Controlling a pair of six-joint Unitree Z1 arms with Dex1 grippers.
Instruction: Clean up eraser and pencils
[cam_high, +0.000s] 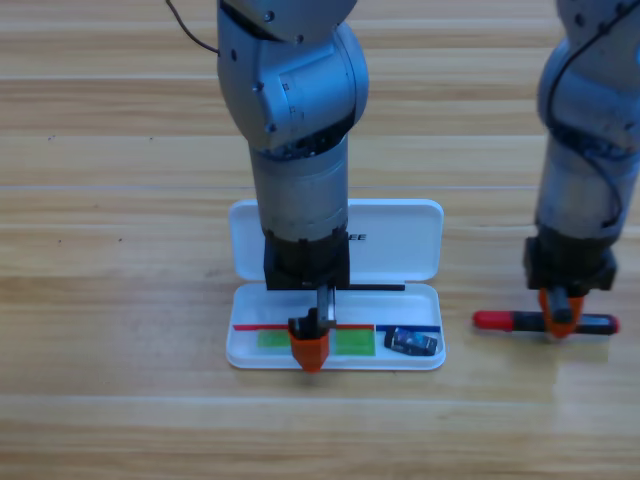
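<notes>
The open white case (400, 250) lies in the middle of the table. The eraser (412, 342), a small black block, rests in the right end of its lower tray. A flat, wide light-green strip (352, 342) lies along that tray, its middle hidden by my left gripper (310, 350), which points down onto it. To the right of the case, on the table, lies the red-capped black pencil (495, 321). My right gripper (560, 322) points down over its barrel, orange jaws on either side.
The lid of the white case stands open toward the back. Both grey arms come in from the top edge and rise over the table behind the case.
</notes>
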